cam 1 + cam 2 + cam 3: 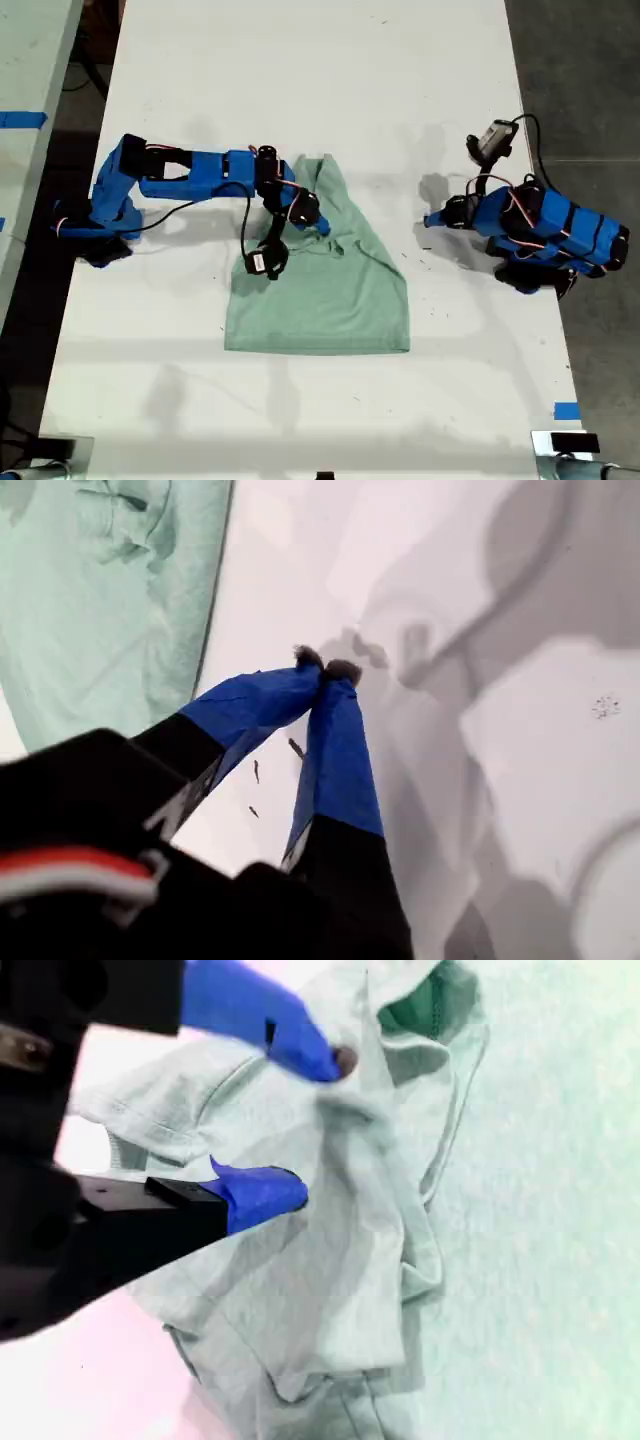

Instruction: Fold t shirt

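The pale mint-green t shirt lies on the white table, its lower body flat and its upper part bunched and folded inward into a narrow strip. My second gripper hangs open over that bunched part near the collar, with a ridge of cloth between its blue fingers. In the exterior view it reaches in from the left. My first gripper is shut on nothing, above bare table beside the t shirt. It sits at the exterior view's right, apart from the cloth.
A second table with blue tape stands at the exterior view's left. Another blue tape piece marks the white table's edge at that view's lower right. Dark floor runs along the right side.
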